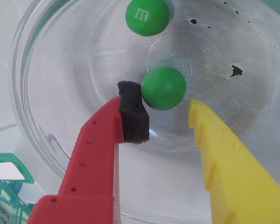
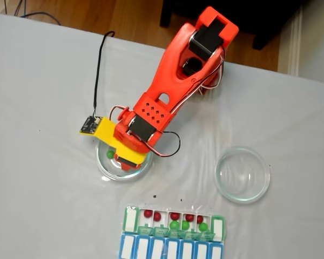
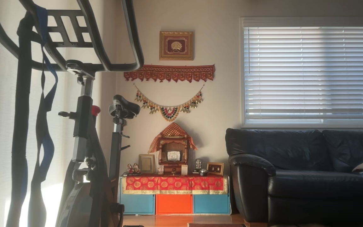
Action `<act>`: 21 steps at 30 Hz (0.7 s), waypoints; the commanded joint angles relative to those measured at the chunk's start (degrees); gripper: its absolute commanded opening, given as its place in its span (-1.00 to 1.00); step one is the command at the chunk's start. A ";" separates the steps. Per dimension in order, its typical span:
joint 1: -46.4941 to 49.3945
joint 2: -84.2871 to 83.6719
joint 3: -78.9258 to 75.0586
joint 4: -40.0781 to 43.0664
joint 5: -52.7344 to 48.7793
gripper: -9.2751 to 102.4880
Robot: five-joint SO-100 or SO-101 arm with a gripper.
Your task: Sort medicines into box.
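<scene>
Green medicines [image 1: 163, 88] in glass dish [image 1: 32, 116], one stamped "m" [image 1: 147, 16], tool [image 1: 165, 109] released around the other.

- A glass dish [image 2: 105, 167] surrounds the pincer; its clear floor [image 1: 210, 154] lies under the fingers in the wrist view.
- A second glass dish [image 2: 243, 174] sits well to the pincer's right in the fixed view, apart from the first.
- A blue-and-white row [image 2: 170, 248] lies below the pincer, at the picture's bottom edge.
- A white cloth [image 2: 38, 162] covers the table.
- In the other view: an exercise bike [image 3: 83, 151], a dark sofa [image 3: 310, 176], a small shrine [image 3: 172, 148], window blinds [image 3: 314, 72].
</scene>
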 commanded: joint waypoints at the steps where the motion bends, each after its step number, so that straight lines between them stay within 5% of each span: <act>1: 0.35 4.83 -2.81 -0.70 -1.32 -0.55; 21: 0.62 1.32 -9.05 7.56 -13.10 -0.49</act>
